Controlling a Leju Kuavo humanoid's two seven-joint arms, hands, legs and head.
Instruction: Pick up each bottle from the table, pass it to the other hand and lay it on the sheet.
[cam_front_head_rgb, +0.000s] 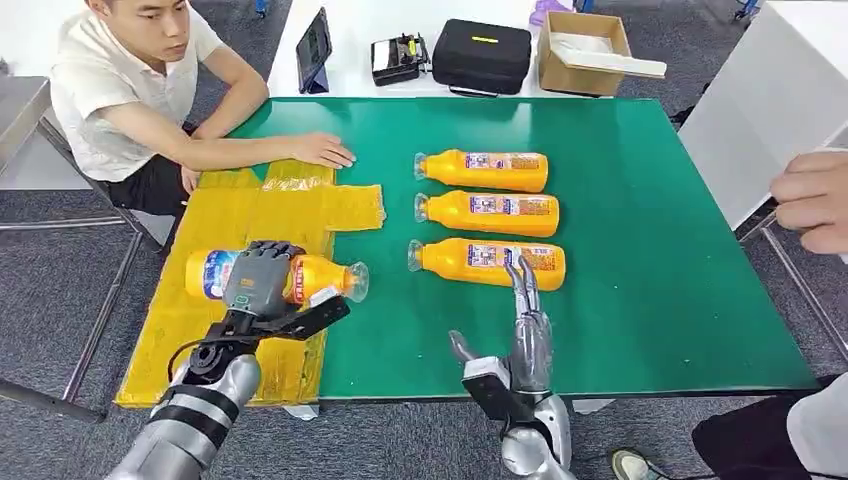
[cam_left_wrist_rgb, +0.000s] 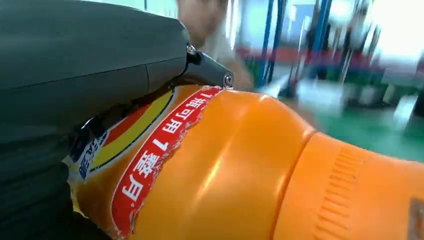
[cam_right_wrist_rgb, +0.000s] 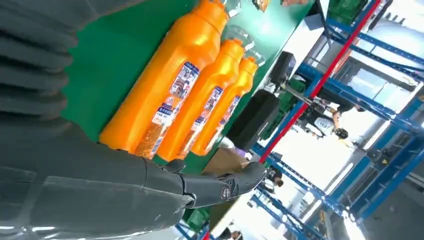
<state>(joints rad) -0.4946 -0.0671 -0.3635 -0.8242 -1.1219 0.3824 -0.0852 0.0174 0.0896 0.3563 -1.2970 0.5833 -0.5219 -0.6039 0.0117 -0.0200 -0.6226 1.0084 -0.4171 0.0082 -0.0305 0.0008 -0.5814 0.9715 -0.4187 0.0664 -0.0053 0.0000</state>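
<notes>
My left hand (cam_front_head_rgb: 262, 280) grips an orange bottle (cam_front_head_rgb: 320, 276) over the yellow sheet (cam_front_head_rgb: 240, 215) at the table's left; the bottle lies sideways with its cap toward the table's middle. Up close, the left wrist view shows that bottle (cam_left_wrist_rgb: 240, 175) with its red label under my fingers (cam_left_wrist_rgb: 90, 60). Three more orange bottles lie in a row on the green table: far (cam_front_head_rgb: 485, 170), middle (cam_front_head_rgb: 490, 212) and near (cam_front_head_rgb: 490, 262). My right hand (cam_front_head_rgb: 525, 330) is open, fingers stretched toward the near bottle (cam_right_wrist_rgb: 160, 95), holding nothing.
A person sits at the far left with a hand (cam_front_head_rgb: 322, 150) resting on the sheet's far edge. Another person's hand (cam_front_head_rgb: 812, 200) hovers at the right edge. A tablet (cam_front_head_rgb: 313, 48), black case (cam_front_head_rgb: 482, 55) and cardboard box (cam_front_head_rgb: 585, 50) stand on the white table behind.
</notes>
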